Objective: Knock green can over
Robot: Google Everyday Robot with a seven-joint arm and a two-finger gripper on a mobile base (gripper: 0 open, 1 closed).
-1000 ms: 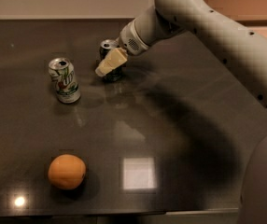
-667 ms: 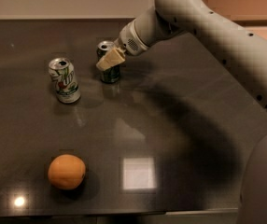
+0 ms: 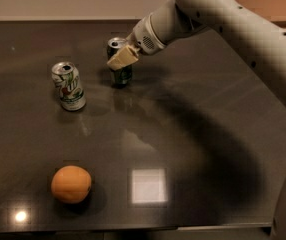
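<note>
Overhead light throws a square glare on the dim table (image 3: 33, 144), near centre; a broad shadow of the arm (image 3: 243, 29) spreads right of the pale gripper (image 3: 124, 58) at the far green can (image 3: 121, 75).

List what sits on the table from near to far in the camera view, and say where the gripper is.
Orange → white-and-silver can → green can. The gripper overlaps the green can's upper part, so it gets no separate place.
</note>
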